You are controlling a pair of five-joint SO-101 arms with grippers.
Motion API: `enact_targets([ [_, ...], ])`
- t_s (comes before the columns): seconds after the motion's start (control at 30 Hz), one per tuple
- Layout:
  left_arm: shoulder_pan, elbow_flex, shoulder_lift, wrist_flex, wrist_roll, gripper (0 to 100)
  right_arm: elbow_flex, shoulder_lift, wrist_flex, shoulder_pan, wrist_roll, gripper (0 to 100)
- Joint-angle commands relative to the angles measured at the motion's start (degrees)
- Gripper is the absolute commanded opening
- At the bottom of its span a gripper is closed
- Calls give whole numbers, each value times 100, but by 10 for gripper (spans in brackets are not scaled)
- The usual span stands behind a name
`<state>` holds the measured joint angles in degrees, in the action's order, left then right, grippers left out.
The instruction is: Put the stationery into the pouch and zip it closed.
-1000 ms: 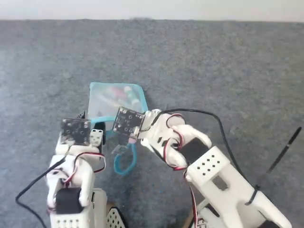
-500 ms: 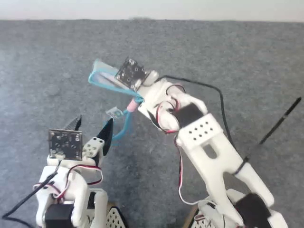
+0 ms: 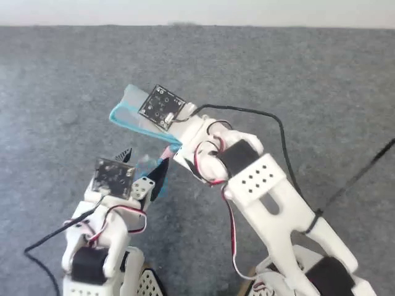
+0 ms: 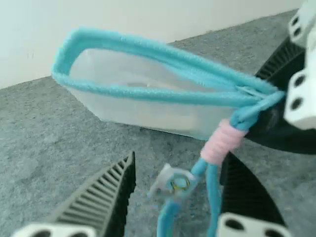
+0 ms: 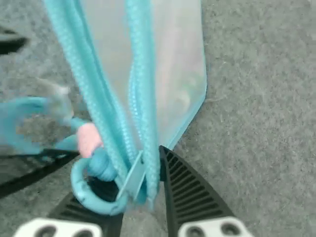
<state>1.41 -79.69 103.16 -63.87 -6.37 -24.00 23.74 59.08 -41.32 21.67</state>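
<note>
Pouch (image 3: pixel 129 108) is up off the grey carpet (image 3: pixel 308 86), hanging from the right gripper (image 5: pixel 143 170). That gripper's fingers are clenched on the pouch's corner at the zipper end, where the blue cord (image 4: pixel 213 168) is tied on. Pale shapes show through the clear wall, too vague to identify.

Left gripper (image 4: pixel 180 165) sits just under the pouch, fingers spread wide and grasping nothing. The cord, with its pink bead (image 4: pixel 221 142) and small tag (image 4: pixel 173 181), dangles between them, closer to one finger. Cannot tell if it touches.
</note>
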Motion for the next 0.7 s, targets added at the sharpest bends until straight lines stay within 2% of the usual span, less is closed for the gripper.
enact_targets([
  [0.0,18,-101,70,360,-132,252,-88,488,40,-215,-105,7],
  [0.2,413,-101,70,246,-132,250,-167,514,40,-365,-132,7],
  [0.47,466,-136,70,273,-123,250,-176,514,92,-514,-97,7],
  [0.67,475,-136,88,281,-158,171,-343,514,31,-523,-97,7],
])
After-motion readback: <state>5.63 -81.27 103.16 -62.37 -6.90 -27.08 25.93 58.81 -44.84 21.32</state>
